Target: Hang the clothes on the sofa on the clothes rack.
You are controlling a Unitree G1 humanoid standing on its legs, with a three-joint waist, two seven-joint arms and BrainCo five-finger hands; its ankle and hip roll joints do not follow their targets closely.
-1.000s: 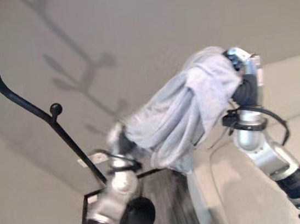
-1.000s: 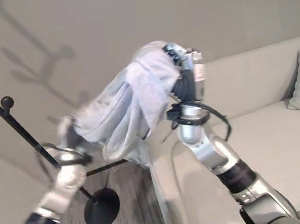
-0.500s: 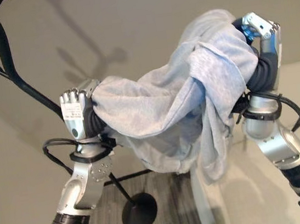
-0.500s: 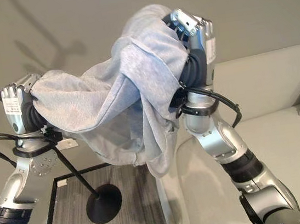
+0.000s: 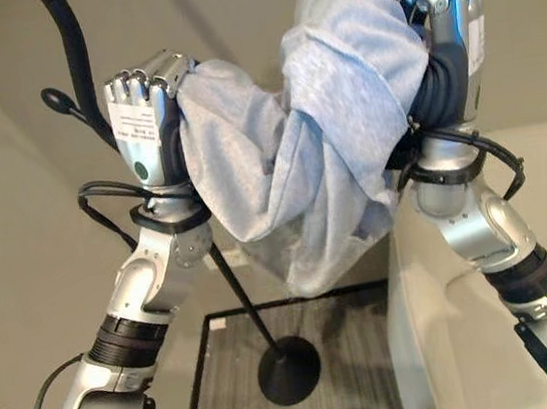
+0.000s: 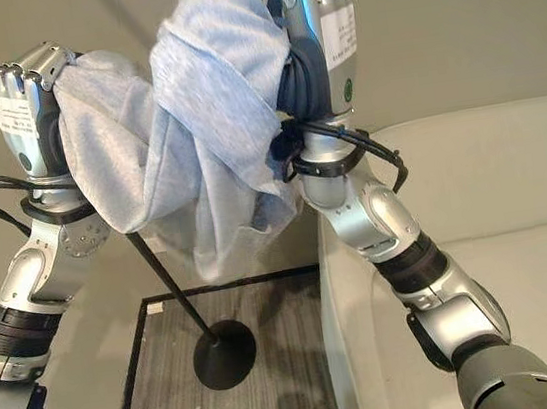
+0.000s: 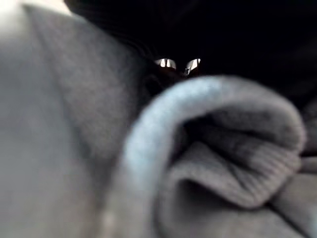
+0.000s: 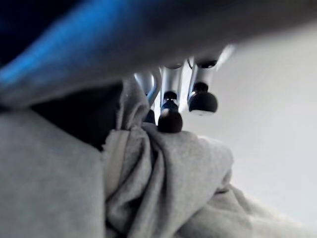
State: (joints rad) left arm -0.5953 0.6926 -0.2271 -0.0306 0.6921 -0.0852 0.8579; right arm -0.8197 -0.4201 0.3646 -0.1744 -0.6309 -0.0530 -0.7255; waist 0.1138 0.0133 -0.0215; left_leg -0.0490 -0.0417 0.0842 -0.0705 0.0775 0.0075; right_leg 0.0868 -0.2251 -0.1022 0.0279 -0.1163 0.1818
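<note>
You see the light grey sweatshirt (image 5: 315,138) bunched and draped in mid-air, beside the black clothes rack (image 5: 79,69), its hem hanging above the rack's round base.

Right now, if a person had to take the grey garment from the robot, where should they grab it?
Probably the slack middle of the grey garment, from below. It sags free between the left hand and right hand, which clutch its ends, and the rack pole stands close behind it.
</note>
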